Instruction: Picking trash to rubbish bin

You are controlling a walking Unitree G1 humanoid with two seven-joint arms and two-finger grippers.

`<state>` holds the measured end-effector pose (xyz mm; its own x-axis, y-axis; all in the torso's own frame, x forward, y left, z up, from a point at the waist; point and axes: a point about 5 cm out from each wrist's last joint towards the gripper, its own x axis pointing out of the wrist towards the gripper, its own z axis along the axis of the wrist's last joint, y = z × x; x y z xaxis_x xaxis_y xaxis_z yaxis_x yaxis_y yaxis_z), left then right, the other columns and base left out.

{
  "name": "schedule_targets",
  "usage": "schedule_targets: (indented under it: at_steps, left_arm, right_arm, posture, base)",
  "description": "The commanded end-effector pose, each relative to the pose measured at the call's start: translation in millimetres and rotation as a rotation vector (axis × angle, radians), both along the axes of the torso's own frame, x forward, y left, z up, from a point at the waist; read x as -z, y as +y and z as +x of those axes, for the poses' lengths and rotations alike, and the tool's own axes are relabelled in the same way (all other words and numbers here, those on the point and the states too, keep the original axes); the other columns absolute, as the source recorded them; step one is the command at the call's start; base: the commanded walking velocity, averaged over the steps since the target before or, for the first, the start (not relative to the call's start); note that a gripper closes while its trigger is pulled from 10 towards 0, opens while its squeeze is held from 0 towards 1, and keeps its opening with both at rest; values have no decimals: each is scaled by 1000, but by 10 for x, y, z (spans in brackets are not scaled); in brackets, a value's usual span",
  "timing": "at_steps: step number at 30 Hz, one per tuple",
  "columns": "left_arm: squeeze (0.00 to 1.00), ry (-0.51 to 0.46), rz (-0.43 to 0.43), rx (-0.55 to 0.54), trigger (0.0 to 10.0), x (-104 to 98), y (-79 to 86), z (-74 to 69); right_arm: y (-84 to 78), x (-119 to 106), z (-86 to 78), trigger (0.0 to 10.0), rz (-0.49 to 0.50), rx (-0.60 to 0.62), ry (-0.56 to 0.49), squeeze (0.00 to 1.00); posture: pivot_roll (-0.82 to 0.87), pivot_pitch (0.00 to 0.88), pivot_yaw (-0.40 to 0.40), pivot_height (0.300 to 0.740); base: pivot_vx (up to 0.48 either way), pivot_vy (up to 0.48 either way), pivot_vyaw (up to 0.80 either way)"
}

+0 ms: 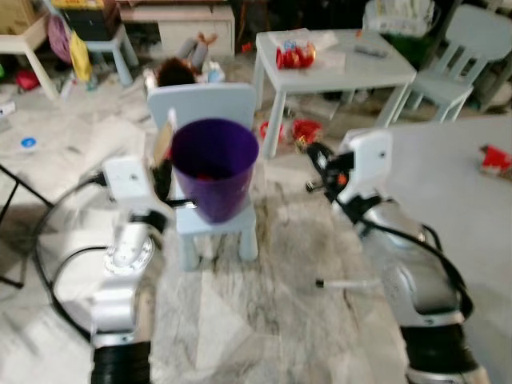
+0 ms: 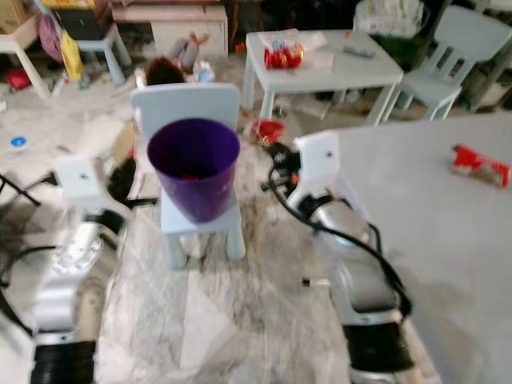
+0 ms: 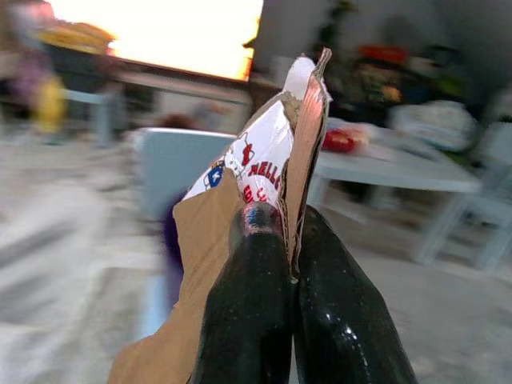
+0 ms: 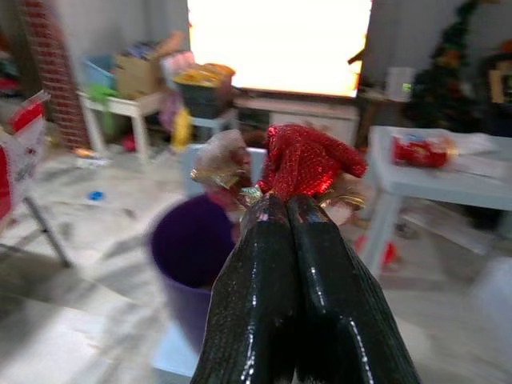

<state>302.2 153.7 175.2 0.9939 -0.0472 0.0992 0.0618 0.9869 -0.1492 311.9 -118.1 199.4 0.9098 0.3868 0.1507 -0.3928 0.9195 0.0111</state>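
Observation:
A purple bin (image 1: 214, 164) stands on the seat of a small pale blue chair (image 1: 202, 102) straight ahead; something red lies inside it. My left gripper (image 3: 280, 220) is shut on a torn piece of brown cardboard (image 3: 264, 152) with red and white print, held just left of the bin's rim (image 1: 163, 144). My right gripper (image 4: 284, 204) is shut on a shiny red wrapper (image 4: 308, 160) and is raised to the right of the bin (image 1: 314, 158), a short way from it.
Behind the chair stands a pale table (image 1: 360, 68) with a red packet (image 1: 295, 56) on it, and a second blue chair (image 1: 472, 48) at far right. A grey surface (image 1: 456, 184) with a red item (image 1: 496, 160) is on my right. Clutter and a child (image 1: 180, 68) lie farther back.

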Motion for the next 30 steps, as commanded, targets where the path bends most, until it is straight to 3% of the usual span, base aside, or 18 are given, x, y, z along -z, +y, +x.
schedule_targets:
  at_steps: [1,7,16,25,30]
  left_arm:
    - [0,-6,13,-21,0,-21,81,4]
    - [0,-3,11,-19,0,-17,76,5]
    - [0,0,11,-17,0,-8,72,8]
    - [0,3,10,-15,0,-2,68,8]
    - [0,5,10,-14,0,1,64,10]
  right_arm:
    - [64,-53,-7,0,10,-22,-18,0]
    - [67,-53,-10,0,6,-25,-19,0]
    - [79,-52,-14,0,5,-32,-20,0]
    - [81,-52,-16,0,0,-34,-21,0]
    - [79,-50,-16,0,3,-33,-20,0]
  posture:
    - [79,125,-101,740]
    - [78,126,-102,740]
    - [78,127,-102,740]
    - [78,127,-104,740]
    - [79,126,-103,740]
  base:
    - [469,0,0]
    - [469,0,0]
    - [469,0,460]
    - [470,0,0]
    - [468,0,590]
